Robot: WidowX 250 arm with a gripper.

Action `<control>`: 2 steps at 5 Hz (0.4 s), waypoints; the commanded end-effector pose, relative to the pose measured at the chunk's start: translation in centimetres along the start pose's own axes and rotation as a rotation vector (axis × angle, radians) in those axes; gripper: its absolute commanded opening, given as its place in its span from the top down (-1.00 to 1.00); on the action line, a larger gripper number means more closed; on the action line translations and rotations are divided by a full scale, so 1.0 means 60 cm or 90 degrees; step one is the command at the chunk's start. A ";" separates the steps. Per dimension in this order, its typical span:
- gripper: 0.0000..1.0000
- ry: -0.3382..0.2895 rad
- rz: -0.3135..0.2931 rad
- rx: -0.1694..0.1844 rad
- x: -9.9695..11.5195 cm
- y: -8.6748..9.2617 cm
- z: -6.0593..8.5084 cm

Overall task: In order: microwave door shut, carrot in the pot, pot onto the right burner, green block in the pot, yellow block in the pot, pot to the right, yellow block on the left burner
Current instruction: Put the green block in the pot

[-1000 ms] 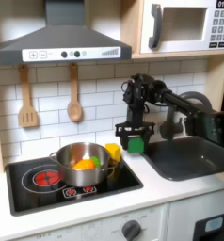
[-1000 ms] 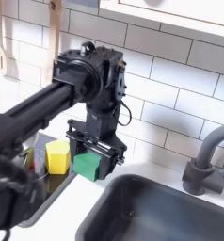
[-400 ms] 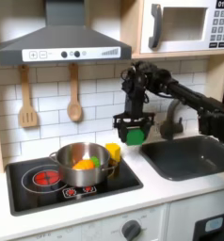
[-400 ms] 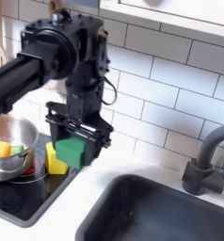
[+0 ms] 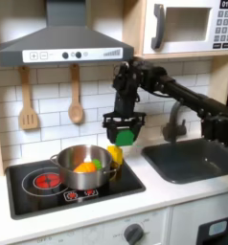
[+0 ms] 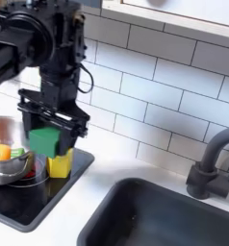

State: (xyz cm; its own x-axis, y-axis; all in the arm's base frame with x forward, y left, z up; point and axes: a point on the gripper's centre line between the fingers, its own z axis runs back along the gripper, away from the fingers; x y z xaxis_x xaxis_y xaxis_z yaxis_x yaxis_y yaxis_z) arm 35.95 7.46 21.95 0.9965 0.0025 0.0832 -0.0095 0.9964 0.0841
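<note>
Moved toward the first exterior view's left since a second ago, the tool (image 5: 123,136) stays clamped on the green block (image 5: 124,137), directly above the yellow block (image 5: 115,154) beside the pot (image 5: 83,166). Carrot (image 5: 85,167) lies in the pot. That view alone shows the microwave door (image 5: 182,27) shut.

I got soft, even, warm light, low-res frames, glare on the pot (image 5: 82,165), and my arm slightly motion-blurred.
</note>
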 end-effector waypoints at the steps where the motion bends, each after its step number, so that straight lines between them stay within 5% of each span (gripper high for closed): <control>1: 1.00 0.007 0.033 0.032 -0.002 0.058 -0.007; 2: 1.00 -0.006 0.045 0.057 0.007 0.085 -0.003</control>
State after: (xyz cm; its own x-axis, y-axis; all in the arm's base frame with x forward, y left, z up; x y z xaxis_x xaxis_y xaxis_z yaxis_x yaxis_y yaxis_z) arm 36.34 12.39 21.75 0.9940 0.0683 0.0852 -0.0815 0.9835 0.1616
